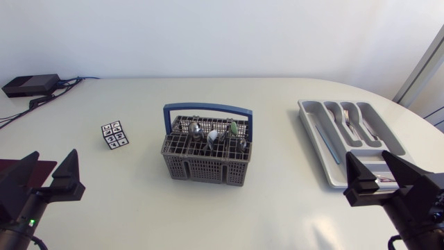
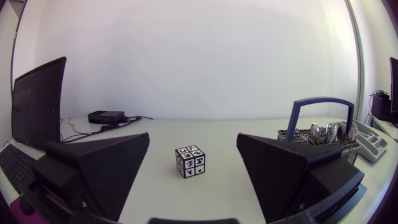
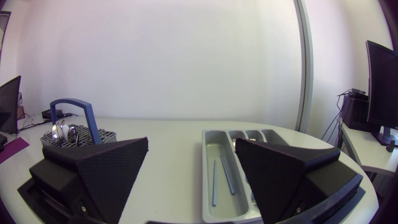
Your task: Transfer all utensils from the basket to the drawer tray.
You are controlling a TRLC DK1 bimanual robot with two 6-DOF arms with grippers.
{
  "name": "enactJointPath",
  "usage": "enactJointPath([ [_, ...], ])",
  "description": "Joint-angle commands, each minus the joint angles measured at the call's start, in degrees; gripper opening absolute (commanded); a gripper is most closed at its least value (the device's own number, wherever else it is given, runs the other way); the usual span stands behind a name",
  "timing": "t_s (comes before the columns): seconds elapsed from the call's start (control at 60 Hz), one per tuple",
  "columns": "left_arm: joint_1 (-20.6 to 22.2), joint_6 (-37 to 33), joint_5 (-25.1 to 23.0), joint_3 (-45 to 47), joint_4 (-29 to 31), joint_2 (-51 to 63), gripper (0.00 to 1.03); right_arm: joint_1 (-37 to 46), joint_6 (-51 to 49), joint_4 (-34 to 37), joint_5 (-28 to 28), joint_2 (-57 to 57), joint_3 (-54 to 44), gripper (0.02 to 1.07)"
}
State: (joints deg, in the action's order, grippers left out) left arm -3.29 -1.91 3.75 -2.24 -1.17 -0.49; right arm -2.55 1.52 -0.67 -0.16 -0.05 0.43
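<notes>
While the head view is showing forks (image 1: 349,123) lying lengthwise in the middle slots of the drawer tray (image 1: 310,119), only the right wrist view is making plain two thin blue rods (image 3: 221,177) lying along its long side compartment. The grey basket (image 1: 207,165), blue handle raised, is sitting mid-table, well apart from the tray, holding spoons (image 1: 212,136) standing upright, bowls up. The left gripper (image 1: 53,155) and right gripper (image 1: 369,157) are hovering at the table's near side, jaws spread wide, gripping nothing.
</notes>
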Motion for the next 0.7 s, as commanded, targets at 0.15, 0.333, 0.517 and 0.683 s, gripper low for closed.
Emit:
enactJointPath([
  [0.15,0.7,0.1,0.5,-2.2,0.7,-0.1,0.99,-0.5,-0.3,-1.2,-0.2,0.6,3.0,1.03],
  [0.333,2.1,0.4,0.5,-7.7,1.8,4.8,0.99,-0.8,-0.2,-5.6,0.2,10.8,7.4,1.02],
  [0.517,4.5,1.9,0.6,-13.8,2.9,13.9,0.96,-4.7,1.9,-6.3,2.1,19.7,12.1,1.02],
  [0.683,6.5,3.6,0.6,-20.4,6.4,25.1,0.95,-10.2,4.4,-4.4,6.2,29.1,18.1,1.02],
])
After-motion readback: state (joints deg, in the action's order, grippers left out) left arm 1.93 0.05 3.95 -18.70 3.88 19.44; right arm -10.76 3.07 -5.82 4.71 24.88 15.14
